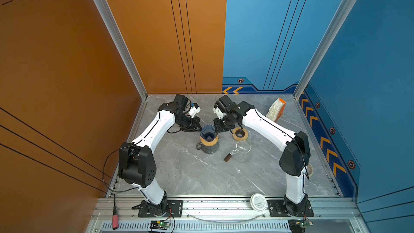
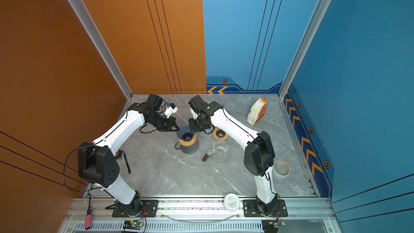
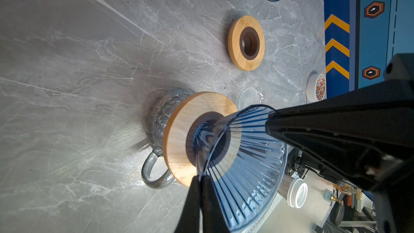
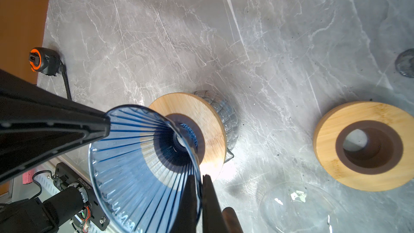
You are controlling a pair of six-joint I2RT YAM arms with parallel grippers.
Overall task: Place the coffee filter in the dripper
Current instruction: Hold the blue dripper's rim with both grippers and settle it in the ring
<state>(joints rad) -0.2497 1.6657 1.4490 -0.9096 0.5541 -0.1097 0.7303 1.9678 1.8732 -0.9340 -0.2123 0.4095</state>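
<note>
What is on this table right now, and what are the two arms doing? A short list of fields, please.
dripper: blue ribbed glass cone, seated in a wooden collar on a grey glass mug
left pincer: shut on the dripper's rim
right pincer: shut on the opposite rim
coffee filters: white stack in an orange holder, back right; none in the dripper
other items: spare wooden ring, clear glass jug
</note>
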